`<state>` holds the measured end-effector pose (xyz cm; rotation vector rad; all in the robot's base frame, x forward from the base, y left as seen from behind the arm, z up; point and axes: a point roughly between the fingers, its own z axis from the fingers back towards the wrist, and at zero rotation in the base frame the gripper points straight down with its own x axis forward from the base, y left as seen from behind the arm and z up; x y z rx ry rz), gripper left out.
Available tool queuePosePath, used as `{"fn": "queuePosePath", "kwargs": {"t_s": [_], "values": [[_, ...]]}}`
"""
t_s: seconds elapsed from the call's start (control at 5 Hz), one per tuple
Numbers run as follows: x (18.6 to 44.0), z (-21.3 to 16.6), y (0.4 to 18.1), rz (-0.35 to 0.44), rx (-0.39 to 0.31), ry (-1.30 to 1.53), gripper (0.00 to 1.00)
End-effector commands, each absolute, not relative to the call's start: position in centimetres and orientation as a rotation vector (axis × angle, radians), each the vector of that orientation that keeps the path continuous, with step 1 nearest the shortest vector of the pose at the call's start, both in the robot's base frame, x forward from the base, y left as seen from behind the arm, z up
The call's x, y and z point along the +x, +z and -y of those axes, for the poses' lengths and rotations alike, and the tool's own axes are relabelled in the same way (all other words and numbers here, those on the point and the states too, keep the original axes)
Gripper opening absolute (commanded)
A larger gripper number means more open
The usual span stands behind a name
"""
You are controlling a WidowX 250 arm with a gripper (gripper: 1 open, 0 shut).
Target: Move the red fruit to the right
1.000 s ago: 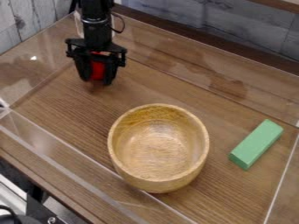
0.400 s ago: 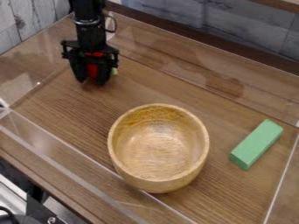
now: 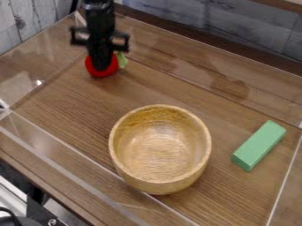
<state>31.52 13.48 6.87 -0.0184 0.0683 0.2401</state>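
The red fruit (image 3: 102, 68), a small bright-red piece with a bit of green cap at its right side, is at the far left of the wooden table. My gripper (image 3: 104, 58) points straight down onto its top. The black fingers (image 3: 101, 51) are drawn together into a narrow stem and are over the fruit without holding it. The fruit is just below them; I cannot tell whether it touches the table surface.
A large wooden bowl (image 3: 161, 173) stands in the middle front. A green rectangular block (image 3: 259, 146) lies at the right, near the clear side wall (image 3: 287, 181). Low transparent walls ring the wooden table (image 3: 177, 75).
The jaws, spread wide around the red fruit before, have closed above it. The hand has risen a little and shifted slightly up the picture, with the fruit under it.
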Motion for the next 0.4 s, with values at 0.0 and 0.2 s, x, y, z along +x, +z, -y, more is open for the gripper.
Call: {"fn": "queuePosePath", "kwargs": {"t_s": [0.0,0.2], "values": [[33.3,-10.8,12.0,0.053,-0.007,0.172,0.0],[34.3,-7.2,12.8,0.064,-0.022,0.113,0.0]]}}
